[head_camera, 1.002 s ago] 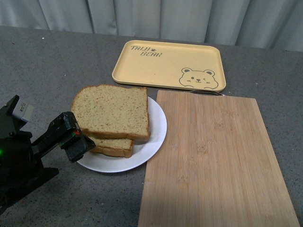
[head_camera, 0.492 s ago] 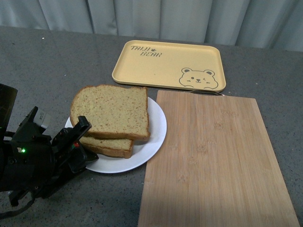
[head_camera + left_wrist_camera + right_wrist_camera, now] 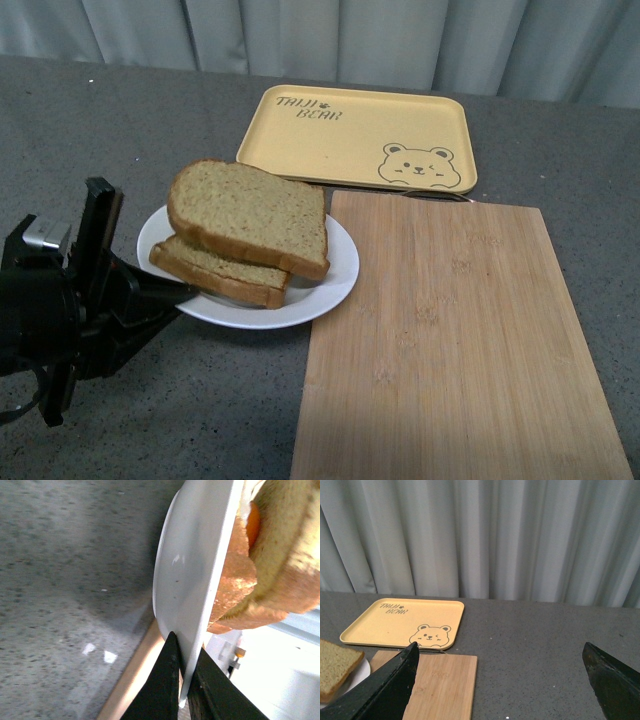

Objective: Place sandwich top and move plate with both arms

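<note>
I have the plain round white plate (image 3: 338, 283) just left of the pale bamboo cutting board (image 3: 450, 340), its right rim over the board's left edge. From the front camera I cannot tell whether it rests on the wood or hangs just above it.

The sandwich top (image 3: 250, 212), a squarish slice of speckled brown wholemeal bread with a darker crust, lies on the plate on top of a second, similar lower slice (image 3: 212, 276). It is skewed, so the lower slice's near corner pokes out toward my black left arm (image 3: 60, 310).

The left gripper (image 3: 175, 293) has hold of the plate's near-left rim. In the left wrist view, its two black fingers (image 3: 160, 690) are clamped on either side of the thin white edge, and a bit of orange shows between the slices.

Behind the plate and board lies the yellow rectangular tray with a bear drawing (image 3: 355, 137), apart from the plate, on the grey speckled tabletop (image 3: 120, 130). A pale pleated curtain (image 3: 400, 40) hangs beyond.

The right gripper (image 3: 500, 650) shows only in its own wrist camera, fingers spread wide with nothing between them, up above the table and facing the tray.
</note>
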